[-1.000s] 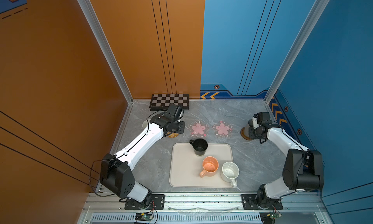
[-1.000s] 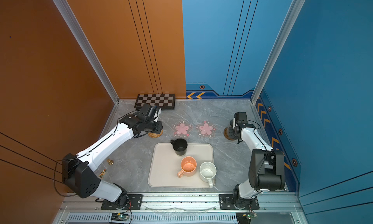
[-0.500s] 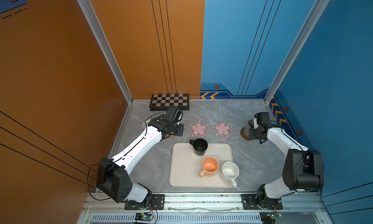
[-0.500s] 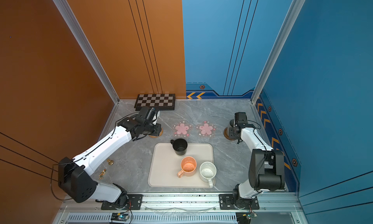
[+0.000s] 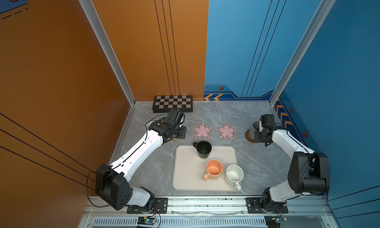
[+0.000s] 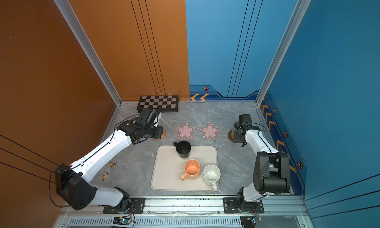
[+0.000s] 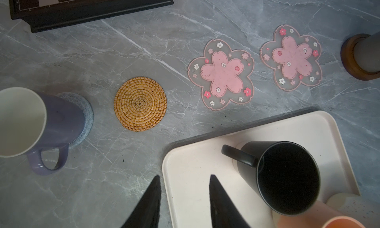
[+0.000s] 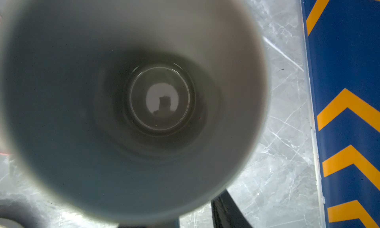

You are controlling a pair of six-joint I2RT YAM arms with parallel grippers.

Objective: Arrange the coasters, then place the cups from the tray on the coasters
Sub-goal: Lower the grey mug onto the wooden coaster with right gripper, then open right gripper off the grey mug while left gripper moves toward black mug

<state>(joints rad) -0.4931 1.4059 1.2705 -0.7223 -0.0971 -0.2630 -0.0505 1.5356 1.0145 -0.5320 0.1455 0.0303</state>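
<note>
- 5 coasters lie in 1 row on the desk (image 5: 257,165), at 12 o'clock from the tray (image 5: 185,175); the arranging step looks done.
- 2 cups are already off the tray. The lavender mug (image 7: 41,122) stands on the blue coaster (image 7: 86,116) at the row's 9 o'clock end. The grey mug (image 7: 368,52) stands on the wooden coaster (image 7: 347,58) at its 3 o'clock end.
- 3 coasters between them are bare: the rattan coaster (image 7: 140,103) and 2 pink coasters (image 7: 221,74) (image 7: 291,57).
- 3 cups are left on the tray. The black mug (image 5: 203,150) is at the tray's 12 o'clock rim. The orange mug (image 5: 214,169) and the white mug (image 5: 234,174) sit side by side toward 5 o'clock.
- Left fingers (image 7: 150,204) are apart and empty. In the left wrist view they straddle the tray's rim, near the black mug's handle.
- Right fingers (image 8: 228,214) are at the grey mug. Only 1 shows, outside the mug's wall, so I cannot tell whether they are clamped on it or have let go.
- Judged from this, 2 of 5 placements are done and 3 remain. The black mug looks the likeliest next pick for the left arm.
</note>
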